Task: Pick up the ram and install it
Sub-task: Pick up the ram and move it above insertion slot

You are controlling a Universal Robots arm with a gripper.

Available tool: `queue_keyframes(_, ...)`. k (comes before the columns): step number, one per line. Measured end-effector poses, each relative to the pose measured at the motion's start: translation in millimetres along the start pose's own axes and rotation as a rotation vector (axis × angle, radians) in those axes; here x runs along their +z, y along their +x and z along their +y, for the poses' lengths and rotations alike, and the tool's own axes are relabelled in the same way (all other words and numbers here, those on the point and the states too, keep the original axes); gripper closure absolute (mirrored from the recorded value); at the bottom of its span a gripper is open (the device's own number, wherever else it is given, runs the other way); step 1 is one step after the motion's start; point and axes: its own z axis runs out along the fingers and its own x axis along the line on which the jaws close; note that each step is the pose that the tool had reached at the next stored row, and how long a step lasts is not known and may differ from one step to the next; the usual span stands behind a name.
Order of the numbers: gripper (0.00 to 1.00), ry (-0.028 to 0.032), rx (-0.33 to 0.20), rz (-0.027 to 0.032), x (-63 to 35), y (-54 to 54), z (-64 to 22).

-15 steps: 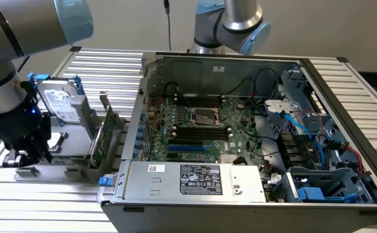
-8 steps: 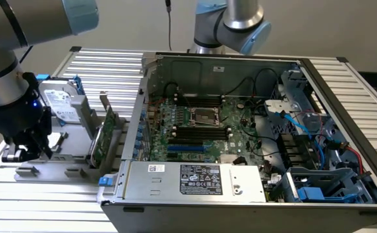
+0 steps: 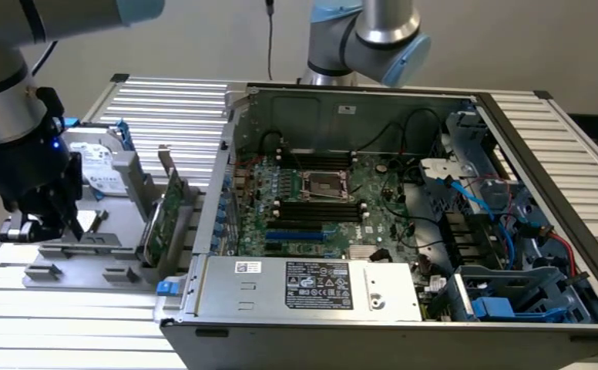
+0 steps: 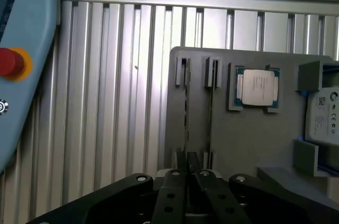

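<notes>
The ram (image 4: 186, 107) is a thin stick seen edge-on, held in my gripper above the grey holder (image 4: 243, 139). In the wrist view my gripper (image 4: 189, 161) is at the near end of the stick, its black fingers (image 4: 180, 163) drawn together on either side of it. In the exterior view the gripper (image 3: 50, 227) hangs low over the holder (image 3: 104, 231) at that view's left. The stick is out of its slot. The open computer case (image 3: 381, 193) with black motherboard slots (image 3: 320, 206) lies toward the exterior view's right.
On the holder are a processor chip (image 4: 257, 87), a silver hard drive (image 4: 324, 115) (image 3: 95, 166), a wide green expansion card (image 3: 166, 208) and a second thin strip (image 4: 210, 107) in the neighbouring slot. A second arm (image 3: 381, 38) stands behind the case. A red button (image 4: 10, 62) sits beside the slatted table.
</notes>
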Motion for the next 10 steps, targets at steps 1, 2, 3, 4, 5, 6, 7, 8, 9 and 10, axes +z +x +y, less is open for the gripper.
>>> queue_keyframes(1, 0.87, -0.0001, 0.000, 0.0000, -4.6, -0.2, -1.4)
queue_keyframes(2, 0.87, -0.0001, 0.000, -0.0002, -8.4, -0.5, -2.9)
queue_keyframes(3, 0.87, 0.0001, 0.000, -0.0006, -11.8, -0.9, -4.7)
queue_keyframes(4, 0.87, 0.0001, 0.000, -0.0010, -15.2, -1.2, -6.6)
queue_keyframes(5, 0.87, 0.0000, 0.000, -0.0014, -18.6, -1.5, -8.6)
queue_keyframes(6, 0.87, 0.0000, 0.000, -0.0018, -21.9, -1.8, -10.7)
queue_keyframes(7, 0.87, -0.0001, 0.000, -0.0022, -25.2, -2.1, -12.8)
queue_keyframes(8, 0.87, 0.0000, 0.000, -0.0026, -28.8, -2.4, -15.0)
queue_keyframes(9, 0.87, 0.0000, 0.000, -0.0030, -32.0, -2.7, -16.9)
queue_keyframes(10, 0.87, 0.0000, 0.000, -0.0035, -35.6, -3.1, -19.3)
